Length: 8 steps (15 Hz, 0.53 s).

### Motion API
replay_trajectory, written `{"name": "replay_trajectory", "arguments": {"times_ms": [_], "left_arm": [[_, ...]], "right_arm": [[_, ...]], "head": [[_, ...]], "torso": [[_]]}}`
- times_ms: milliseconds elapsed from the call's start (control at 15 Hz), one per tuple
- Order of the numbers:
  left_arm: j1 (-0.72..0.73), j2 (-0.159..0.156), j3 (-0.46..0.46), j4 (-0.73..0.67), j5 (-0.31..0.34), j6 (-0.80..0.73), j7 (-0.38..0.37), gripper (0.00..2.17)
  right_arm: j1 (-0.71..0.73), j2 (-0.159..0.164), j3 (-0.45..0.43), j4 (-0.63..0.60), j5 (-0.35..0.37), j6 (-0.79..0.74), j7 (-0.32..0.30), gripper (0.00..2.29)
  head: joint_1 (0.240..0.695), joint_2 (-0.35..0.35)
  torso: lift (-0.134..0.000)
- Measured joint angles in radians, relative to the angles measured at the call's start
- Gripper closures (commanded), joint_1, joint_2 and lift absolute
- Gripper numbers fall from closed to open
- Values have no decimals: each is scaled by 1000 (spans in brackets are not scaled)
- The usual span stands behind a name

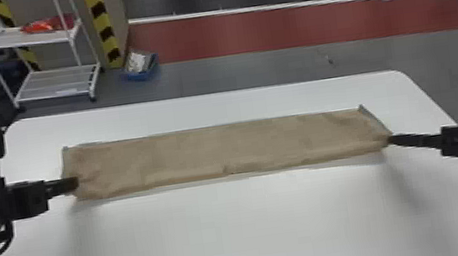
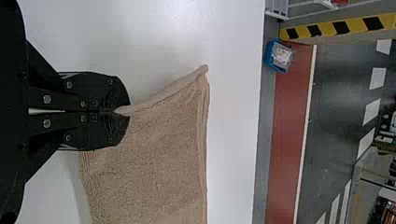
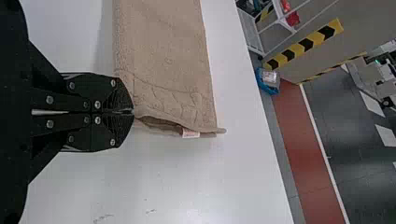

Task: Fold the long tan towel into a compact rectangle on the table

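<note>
One long tan terry towel (image 1: 226, 149), laid out left to right as a narrow strip across the far part of a white table (image 1: 229, 231) with rounded far corners; its far long side runs near the table's far edge, with a band of white tabletop between. Left end of towel: near corner held by the black two-finger left gripper (image 1: 74, 183), coming in from the left; in the left wrist view its flat fingers are closed together, the hem pinched at their tips and slanting from there to the far corner. Right end of towel: near corner held by the black two-finger right gripper (image 1: 390, 140), coming in from the right; in the right wrist view its fingers are likewise pressed together, with the towel's edge caught at the very tips. Layers of cloth part slightly along this end, and a small white label (image 3: 190, 133) sticks out between the grip and the far corner. A shallow crease follows the near side of the strip. Beyond the table, at far left: one white wire-shelf rack (image 1: 54, 94), a red package (image 1: 47, 24) on its upper shelf; to its right, one blue plastic bin (image 1: 141, 76) on grey floor, beside a yellow-and-black striped post (image 1: 102, 25).
</note>
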Motion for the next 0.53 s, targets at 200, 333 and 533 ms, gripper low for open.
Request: {"name": "replay_trajectory", "arguments": {"times_ms": [200,333,533], "left_arm": [[48,5,26,-70,6,31,-3,1288],[84,5,45,-124,17,54,-6,1285],[107,5,63,-160,25,73,-8,1285]], "right_arm": [[102,2,-81,-98,-55,15,0,1774],[136,2,-115,-117,-66,8,0,1774],[149,0,-139,-117,-49,-12,0,1771]], "head": [[695,-71],[695,-85],[695,-100]], "torso": [[-128],[-128],[-128]]}}
